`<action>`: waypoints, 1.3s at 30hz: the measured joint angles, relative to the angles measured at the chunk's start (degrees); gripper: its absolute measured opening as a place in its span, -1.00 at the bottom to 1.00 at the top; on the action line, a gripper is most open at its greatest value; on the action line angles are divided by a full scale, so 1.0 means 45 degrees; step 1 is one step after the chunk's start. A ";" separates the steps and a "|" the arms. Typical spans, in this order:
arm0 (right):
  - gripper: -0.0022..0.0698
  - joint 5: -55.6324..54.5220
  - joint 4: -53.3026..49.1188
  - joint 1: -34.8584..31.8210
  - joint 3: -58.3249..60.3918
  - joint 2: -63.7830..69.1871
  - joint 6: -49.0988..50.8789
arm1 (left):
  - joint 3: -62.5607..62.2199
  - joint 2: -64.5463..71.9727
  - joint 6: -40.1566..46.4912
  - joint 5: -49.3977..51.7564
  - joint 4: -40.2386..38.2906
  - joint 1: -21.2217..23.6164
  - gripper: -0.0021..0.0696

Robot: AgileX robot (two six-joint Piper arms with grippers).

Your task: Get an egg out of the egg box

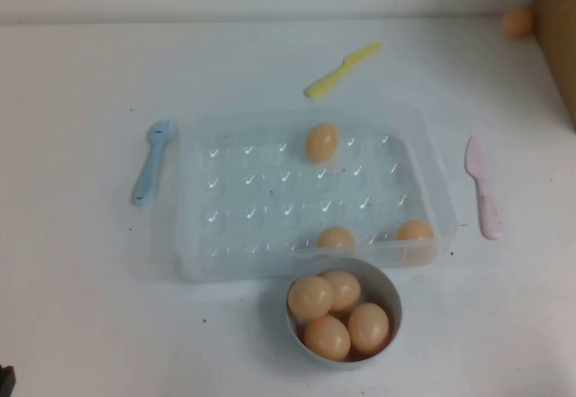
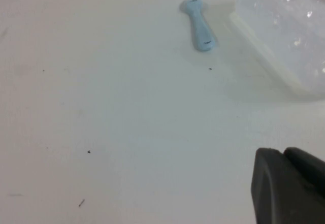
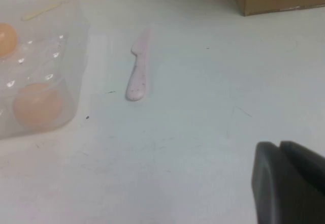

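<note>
The clear egg box [image 1: 202, 235] lies mid-table and holds three tan eggs: one at the back [image 1: 321, 142] and two by the front rim [image 1: 335, 237] [image 1: 415, 230]. My left gripper [image 2: 283, 152] is shut and empty, low over bare table to the left of the box corner [image 2: 274, 46]. My right gripper [image 3: 279, 145] is shut and empty over bare table to the right of the box, whose corner egg [image 3: 38, 105] shows in the right wrist view. Only the left gripper shows in the high view.
A grey bowl [image 1: 389, 291] with several eggs stands just in front of the box. A blue fork [image 1: 151, 161] lies left of the box, a yellow knife [image 1: 342, 69] behind it, a pink knife [image 1: 481, 187] right. A loose egg [image 1: 517, 22] and a cardboard box [image 1: 560, 28] are far right.
</note>
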 joint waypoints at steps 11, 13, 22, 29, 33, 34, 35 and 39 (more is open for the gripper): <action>-0.99 0.0000 0.0000 0.0000 0.0000 0.0000 0.0000 | 0.0000 0.0000 0.0000 0.0000 0.0000 0.0000 -0.95; -0.99 0.0000 0.0009 0.0000 0.0000 0.0000 0.0000 | 0.0000 0.0000 0.0000 0.0000 0.0000 0.0000 -0.95; -0.99 0.0000 0.0091 0.0000 0.0000 0.0000 0.0000 | 0.0000 0.0000 0.0000 0.0000 0.0000 0.0000 -0.95; -0.99 -0.0023 0.1110 0.0000 0.0000 0.0000 0.0022 | 0.0000 0.0000 0.0000 0.0000 0.0000 0.0000 -0.95; -0.99 -0.0525 0.3449 0.0000 0.0000 0.0000 0.0022 | 0.0000 0.0000 0.0000 0.0000 0.0000 0.0000 -0.95; -0.99 -0.0744 0.4439 0.0000 0.0000 0.0000 0.0022 | 0.0000 0.0000 0.0000 0.0000 0.0000 0.0000 -0.95; -0.99 -0.0934 0.5552 0.0000 0.0000 0.0000 0.0022 | 0.0000 0.0000 0.0000 0.0000 0.0000 0.0000 -0.95; -0.99 -0.1866 0.9031 0.0000 0.0000 0.0000 0.0022 | 0.0000 0.0000 0.0000 0.0000 0.0000 0.0000 -0.95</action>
